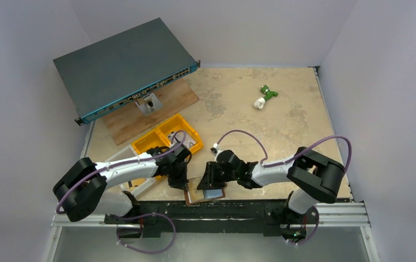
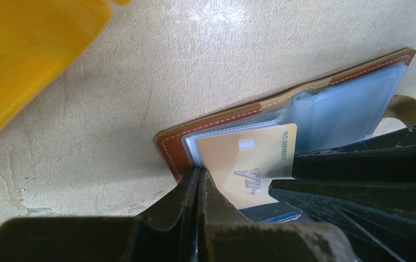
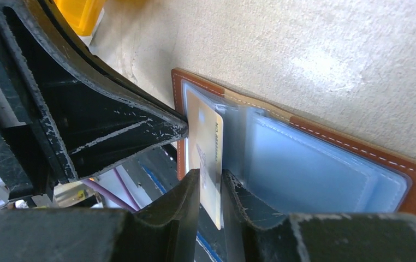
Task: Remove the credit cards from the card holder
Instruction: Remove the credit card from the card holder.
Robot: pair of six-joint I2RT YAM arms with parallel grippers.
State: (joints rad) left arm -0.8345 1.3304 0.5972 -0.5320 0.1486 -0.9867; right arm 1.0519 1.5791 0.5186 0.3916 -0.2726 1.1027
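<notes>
Two claws crowd the overhead view, so the card holder [image 1: 208,195] at the table's [image 1: 282,120] near edge is mostly hidden beneath them there; my wrist views show it lying open, clear sleeves [image 2: 348,103] facing up; my right claw [image 3: 210,177] is closing on a cream credit card [image 3: 206,142], part-way out of its sleeve, its lower end cut off behind my fingers; my left claw [image 2: 199,174] is closed tight, tips against the holder's corner; only the left wrist view shows print: "NO.8888…" and "VI", the rest covered; a yellow bin [image 2: 31,54] blurs nearby.
</notes>
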